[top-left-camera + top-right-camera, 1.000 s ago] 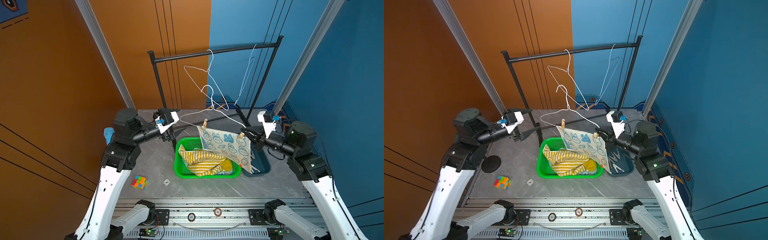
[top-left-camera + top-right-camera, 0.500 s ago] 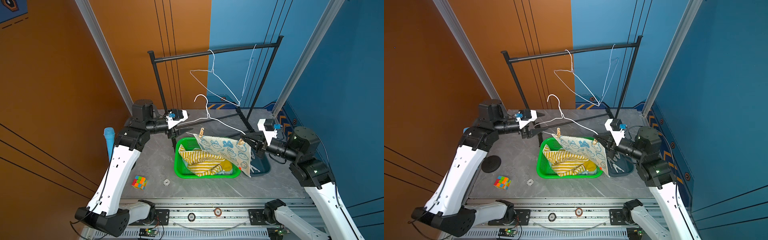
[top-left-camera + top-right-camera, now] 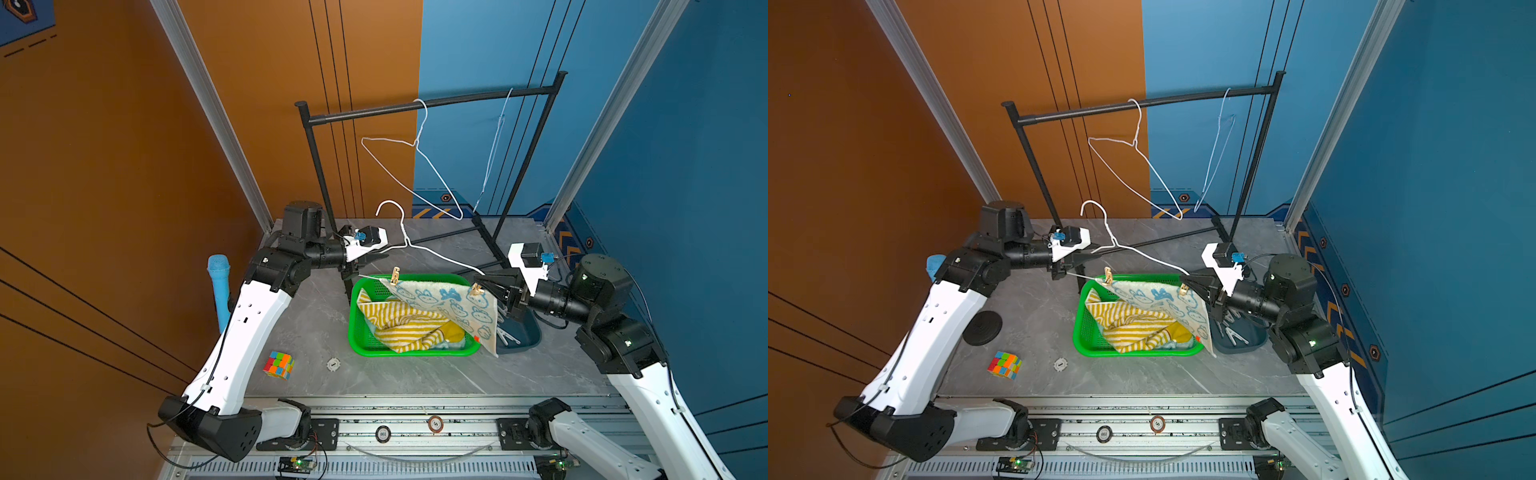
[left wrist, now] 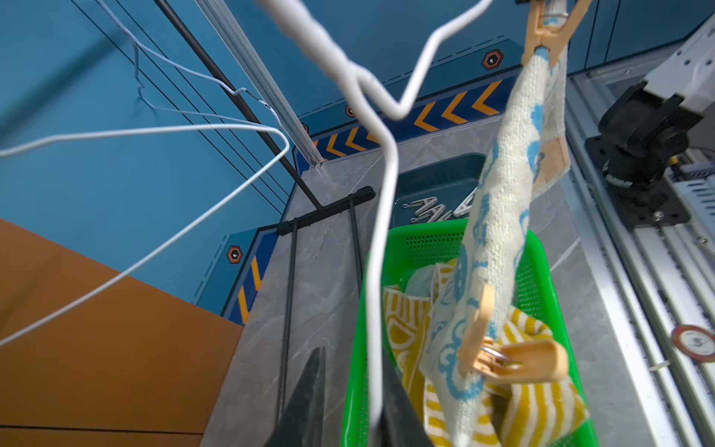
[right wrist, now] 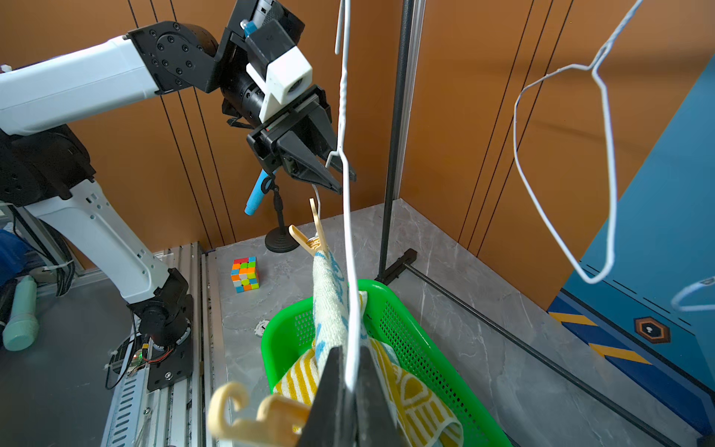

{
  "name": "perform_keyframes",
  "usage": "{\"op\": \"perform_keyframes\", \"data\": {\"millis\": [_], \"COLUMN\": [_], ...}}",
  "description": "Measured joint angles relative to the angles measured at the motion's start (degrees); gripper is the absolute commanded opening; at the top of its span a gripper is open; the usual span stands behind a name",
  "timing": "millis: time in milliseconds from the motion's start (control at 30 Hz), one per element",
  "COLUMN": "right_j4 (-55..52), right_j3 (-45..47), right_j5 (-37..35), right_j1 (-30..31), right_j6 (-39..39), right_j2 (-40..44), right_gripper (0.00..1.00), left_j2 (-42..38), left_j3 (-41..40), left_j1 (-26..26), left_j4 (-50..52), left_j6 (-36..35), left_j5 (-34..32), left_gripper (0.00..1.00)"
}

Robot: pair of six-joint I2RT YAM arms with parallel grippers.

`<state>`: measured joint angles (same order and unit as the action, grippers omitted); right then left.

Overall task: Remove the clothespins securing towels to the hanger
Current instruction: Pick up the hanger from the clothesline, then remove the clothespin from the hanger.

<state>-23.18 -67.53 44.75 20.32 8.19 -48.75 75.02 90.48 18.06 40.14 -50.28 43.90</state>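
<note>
right end effector [image 5: 348,363] is clamped tight on one end of the white wire hanger [image 4: 381,232]. left end effector [image 5: 340,174] has the opposite corner of the wire between its fingers, nearly closed, but it's hard to tell if it's actually pinching. seems like the idea is to keep the hanger stretched level over the green basket [image 3: 353,328], so the bunny towel [image 3: 449,299] drops in once it's freed. two clothespins [image 3: 395,275] hold that towel to the bottom wire, one near each end effector. wire is thin and springy, the towel is nubby terry, and the pins are pale tan with a small metal spring. basket is perforated plastic with the striped towel [image 3: 399,324] crumpled inside, on the grey marbled desk [image 3: 395,378].
</note>
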Motion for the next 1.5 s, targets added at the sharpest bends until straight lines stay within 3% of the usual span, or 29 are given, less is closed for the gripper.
{"op": "perform_keyframes", "data": {"millis": [133,267,367,500,833,1033,1233,1500], "right_j4": [0.00,-0.04,-0.04,0.00,-2.95,-1.44,5.55,17.75], "right_j3": [-0.02,-0.02,-0.44,-1.68,-2.43,5.99,17.33,27.71], "right_j5": [-0.79,-2.62,-4.85,-10.38,-24.68,-27.28,-29.83,-38.32], "right_j1": [0.44,0.72,0.94,1.18,2.27,4.52,9.38,17.03], "right_j6": [0.22,1.03,1.44,2.21,8.22,10.95,13.97,16.48], "right_j2": [-0.50,-0.98,-1.31,-1.16,3.87,10.80,15.50,14.47], "right_gripper": [0.00,0.17,0.37,0.54,0.77,0.97,1.00,1.00], "left_j2": [0.00,-0.02,-0.02,-0.02,0.09,0.11,0.09,-0.55], "left_j3": [0.00,0.00,-0.02,-0.13,-1.62,-3.50,-4.55,-5.31], "left_j1": [0.59,1.16,2.45,4.87,8.66,9.16,9.38,9.44], "left_j4": [0.20,0.39,0.46,0.48,0.83,-0.13,-1.79,-2.71], "left_j6": [-0.74,-1.53,-2.14,-2.95,-1.16,3.04,4.76,5.60], "left_j5": [-0.66,-2.64,-5.40,-10.23,-19.98,-22.86,-23.41,-23.39], "left_gripper": [0.07,0.01,0.00,0.00,0.00,0.00,0.00,0.00]}}
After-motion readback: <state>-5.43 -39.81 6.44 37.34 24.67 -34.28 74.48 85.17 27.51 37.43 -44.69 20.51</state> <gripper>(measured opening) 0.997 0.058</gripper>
